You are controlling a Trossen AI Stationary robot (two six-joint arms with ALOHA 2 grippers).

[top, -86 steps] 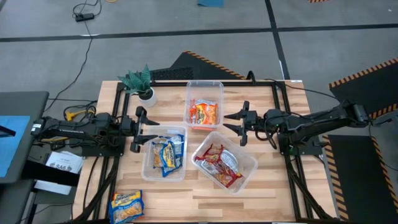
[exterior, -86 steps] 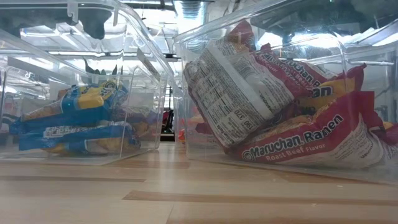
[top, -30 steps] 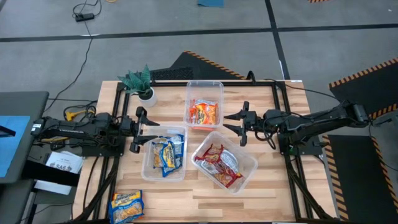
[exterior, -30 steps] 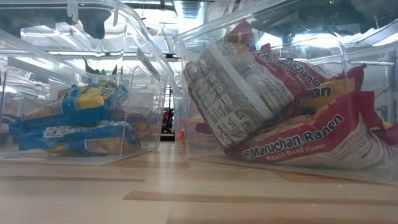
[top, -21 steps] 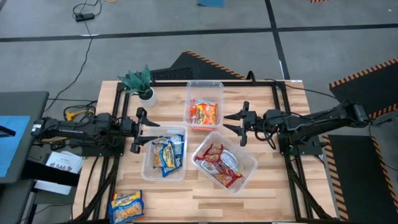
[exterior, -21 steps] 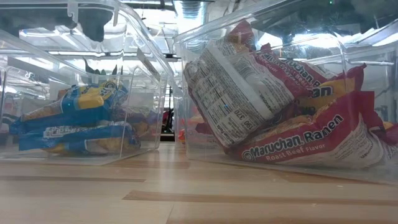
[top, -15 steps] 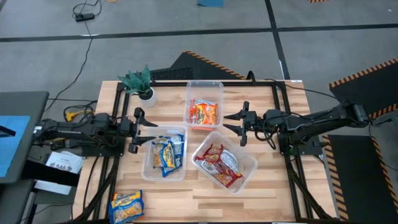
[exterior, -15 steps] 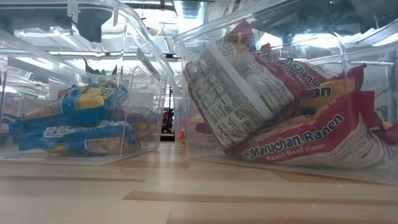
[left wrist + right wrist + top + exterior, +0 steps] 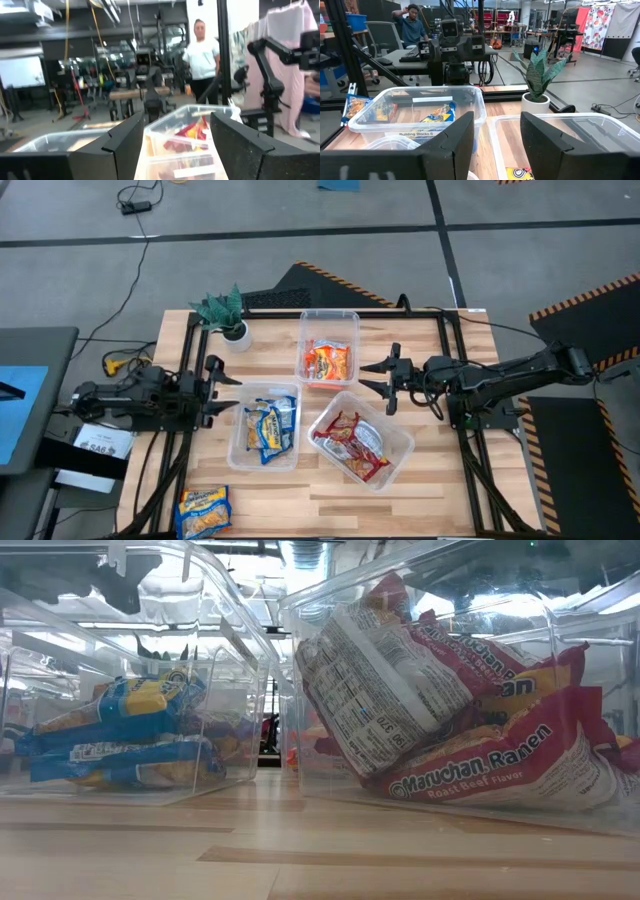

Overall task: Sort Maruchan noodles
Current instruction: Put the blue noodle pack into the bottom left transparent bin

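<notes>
With three clear plastic bins (image 9: pixel 263 462) filled and one yellow-blue ramen packet (image 9: pixel 203 511) loose at the table's near-left corner, the left gripper (image 9: pixel 214 391), fingers apart like the waiting right gripper (image 9: pixel 385 383), should descend squarely over it.

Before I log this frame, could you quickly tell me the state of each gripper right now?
Left gripper: open, holding nothing, at the table's left edge beside the bin of blue packets.
Right gripper: open, holding nothing, right of the orange-packet bin.

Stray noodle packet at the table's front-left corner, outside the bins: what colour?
Blue and yellow-orange, like those in the left bin. The stray packet shows best in the high view.
</notes>
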